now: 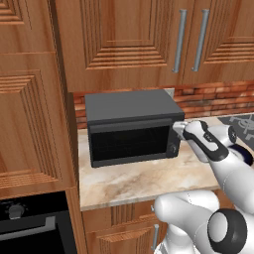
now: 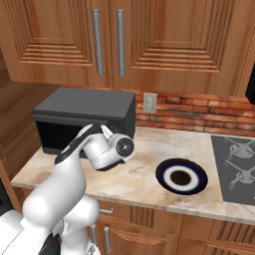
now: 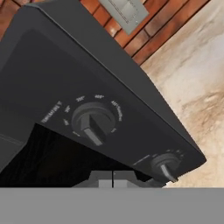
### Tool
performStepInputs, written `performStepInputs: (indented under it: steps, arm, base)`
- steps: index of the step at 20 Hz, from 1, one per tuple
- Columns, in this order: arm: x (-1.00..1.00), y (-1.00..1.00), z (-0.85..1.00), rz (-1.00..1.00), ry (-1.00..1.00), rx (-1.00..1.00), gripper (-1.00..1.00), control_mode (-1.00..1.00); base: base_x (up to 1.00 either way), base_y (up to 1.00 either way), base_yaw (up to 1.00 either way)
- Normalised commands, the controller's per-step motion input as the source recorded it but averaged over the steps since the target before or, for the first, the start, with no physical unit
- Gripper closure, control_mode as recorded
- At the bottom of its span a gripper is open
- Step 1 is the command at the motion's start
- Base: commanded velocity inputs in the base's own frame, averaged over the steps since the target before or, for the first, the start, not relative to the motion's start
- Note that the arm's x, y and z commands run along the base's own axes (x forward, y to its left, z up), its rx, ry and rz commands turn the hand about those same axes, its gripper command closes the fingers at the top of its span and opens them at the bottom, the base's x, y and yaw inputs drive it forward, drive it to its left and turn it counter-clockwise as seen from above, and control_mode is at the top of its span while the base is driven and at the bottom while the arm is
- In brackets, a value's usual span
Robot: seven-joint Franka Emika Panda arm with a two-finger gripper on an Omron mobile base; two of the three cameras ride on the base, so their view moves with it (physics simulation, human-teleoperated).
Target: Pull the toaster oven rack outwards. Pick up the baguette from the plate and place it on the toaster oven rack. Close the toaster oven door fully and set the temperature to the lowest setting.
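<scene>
The toaster oven (image 1: pixel 131 126), left of centre on the tabletop (image 1: pixel 144 181), is seen with its door (image 1: pixel 130 141) shut. The plate (image 2: pixel 181 176) is bare. Only the temperature knob (image 3: pixel 92 123) is left; the fingers (image 3: pixel 112 178) are closed, empty.

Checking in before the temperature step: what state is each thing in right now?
toaster oven door: closed, flush with the front.
temperature knob: pointer aimed toward the lower right of the hand view; setting marks too small to read.
lower knob: pointer also aimed down-right.
plate: on the counter, nothing on it.
hand: shut, holding nothing, right at the control strip.
upper cabinet doors: closed.
</scene>
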Motion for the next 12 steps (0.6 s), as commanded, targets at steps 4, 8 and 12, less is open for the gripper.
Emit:
performStepInputs:
  steps: [4, 8, 12]
  arm:
    - [0.01, 0.0, 0.13, 0.0, 0.0, -0.02, 1.0, -1.0]
    - [0.0, 0.0, 0.08, 0.0, 0.0, -0.02, -1.0, -1.0]
    - [0.0, 0.0, 0.01, 0.0, 0.0, -0.02, -1.0, -1.0]
  base:
    - [0.0, 0.0, 0.0]
    - [0.0, 0.0, 0.0]
    - [0.0, 0.0, 0.0]
